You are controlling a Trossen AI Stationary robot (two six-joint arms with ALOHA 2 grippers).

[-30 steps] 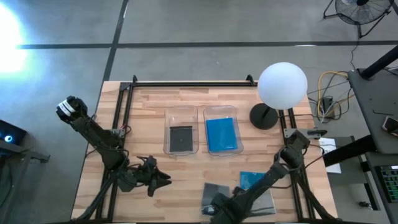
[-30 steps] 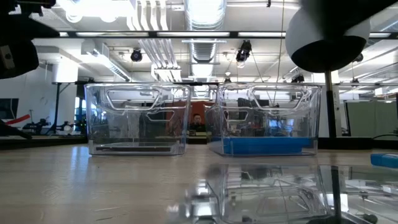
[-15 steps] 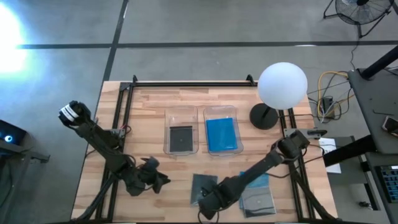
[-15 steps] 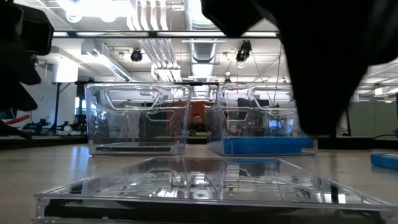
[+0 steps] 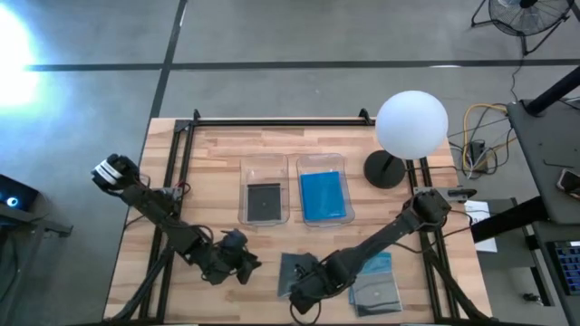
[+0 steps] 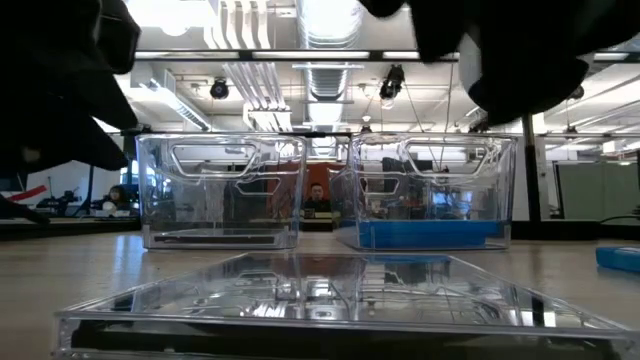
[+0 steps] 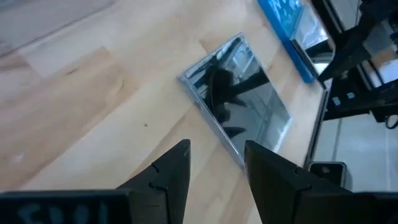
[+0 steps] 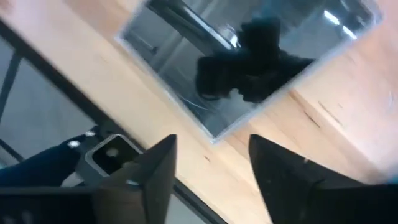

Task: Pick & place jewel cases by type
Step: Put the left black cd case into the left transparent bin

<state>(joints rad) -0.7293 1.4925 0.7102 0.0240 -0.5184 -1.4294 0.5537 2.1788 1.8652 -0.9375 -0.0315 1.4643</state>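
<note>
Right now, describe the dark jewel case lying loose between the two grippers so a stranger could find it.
Start at the two clear bins mid-table. Nearer the front edge, below them, lies a dark jewel case. Unlike the blue case beside it, it is glossy grey-black and nearest the right gripper.

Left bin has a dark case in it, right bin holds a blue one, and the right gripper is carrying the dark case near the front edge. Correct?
Not quite. The right gripper is open and holds nothing; the dark case lies flat on the table, as the high and right wrist views show. The bin contents are as you said.
</note>
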